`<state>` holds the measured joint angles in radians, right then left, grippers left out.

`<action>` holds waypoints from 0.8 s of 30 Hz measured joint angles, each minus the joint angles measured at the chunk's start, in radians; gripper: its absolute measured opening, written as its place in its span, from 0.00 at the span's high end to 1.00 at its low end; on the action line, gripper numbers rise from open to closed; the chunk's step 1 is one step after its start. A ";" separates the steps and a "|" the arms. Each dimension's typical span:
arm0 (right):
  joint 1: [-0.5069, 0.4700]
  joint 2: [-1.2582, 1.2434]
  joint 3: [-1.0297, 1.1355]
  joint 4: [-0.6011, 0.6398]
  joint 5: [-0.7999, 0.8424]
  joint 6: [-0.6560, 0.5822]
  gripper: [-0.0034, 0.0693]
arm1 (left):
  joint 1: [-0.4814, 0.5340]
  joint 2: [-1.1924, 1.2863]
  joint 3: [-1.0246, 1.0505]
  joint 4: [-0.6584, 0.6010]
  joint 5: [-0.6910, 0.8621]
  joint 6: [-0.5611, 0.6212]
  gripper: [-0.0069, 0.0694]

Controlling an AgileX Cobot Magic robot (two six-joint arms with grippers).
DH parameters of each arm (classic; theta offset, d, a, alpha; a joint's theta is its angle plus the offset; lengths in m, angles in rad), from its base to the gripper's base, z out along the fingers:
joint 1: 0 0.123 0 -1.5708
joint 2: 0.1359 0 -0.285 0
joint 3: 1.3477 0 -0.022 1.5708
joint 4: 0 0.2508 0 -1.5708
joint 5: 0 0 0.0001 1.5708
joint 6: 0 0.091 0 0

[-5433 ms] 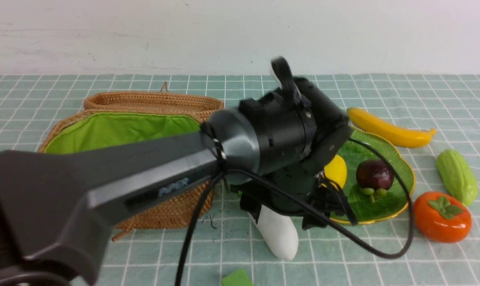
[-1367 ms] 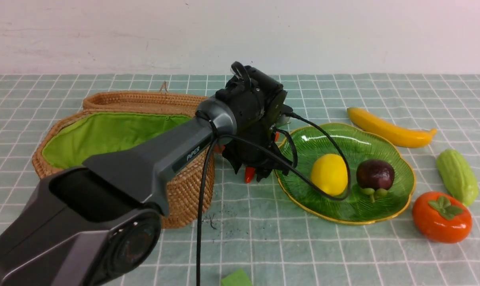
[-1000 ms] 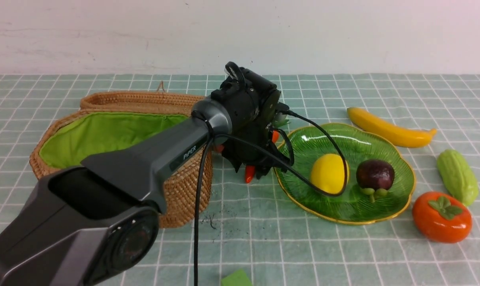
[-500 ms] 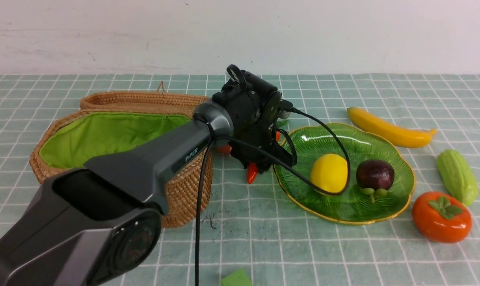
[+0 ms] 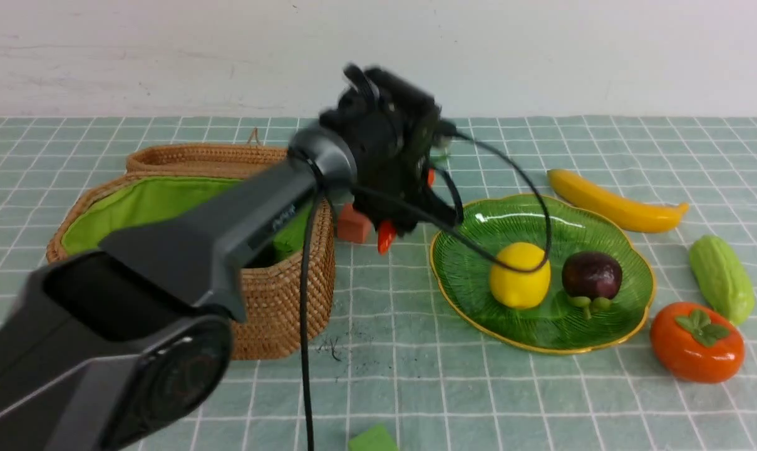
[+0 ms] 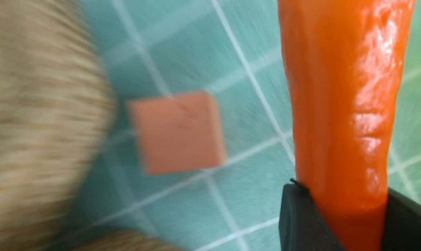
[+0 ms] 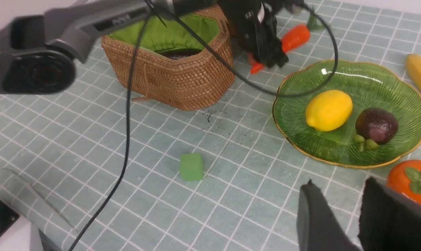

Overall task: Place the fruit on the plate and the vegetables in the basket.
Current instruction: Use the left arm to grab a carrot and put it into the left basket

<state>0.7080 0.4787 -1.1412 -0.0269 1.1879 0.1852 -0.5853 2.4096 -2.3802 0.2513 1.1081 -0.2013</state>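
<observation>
Mint-green checked cloth surface [image 5: 541,388]. Left hand [image 5: 402,220] clamped on glossy orange toy carrot [image 6: 342,87], aloft between lime-lined wicker basket [image 5: 284,294] and ribbed green glass plate [image 5: 472,294]. Right hand [image 7: 346,216] slightly apart, empty.

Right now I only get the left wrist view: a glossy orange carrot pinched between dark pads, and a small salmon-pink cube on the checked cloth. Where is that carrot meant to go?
Observer: Into the octagonal woven wicker basket, which stands open, lime-green lining showing, on the robot's left of the glossy orange toy carrot.
Operator: Is any fruit sorted already?
Observer: Yes, the ribbed green glass plate holds a yellow lemon and a dark purple mangosteen.
Operator: What about the other arm?
Observer: The right gripper is open and empty, with a glossy orange persimmon close by.
</observation>
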 joint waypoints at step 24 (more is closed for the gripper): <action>0.000 0.000 0.000 -0.056 -0.107 -0.054 0.66 | 0.318 -0.760 0.880 0.025 -0.008 1.081 0.61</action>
<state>0.7080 0.4787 -1.1412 -0.0829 1.0809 0.1314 -0.2674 1.6494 -1.5003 0.2766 1.1002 0.8801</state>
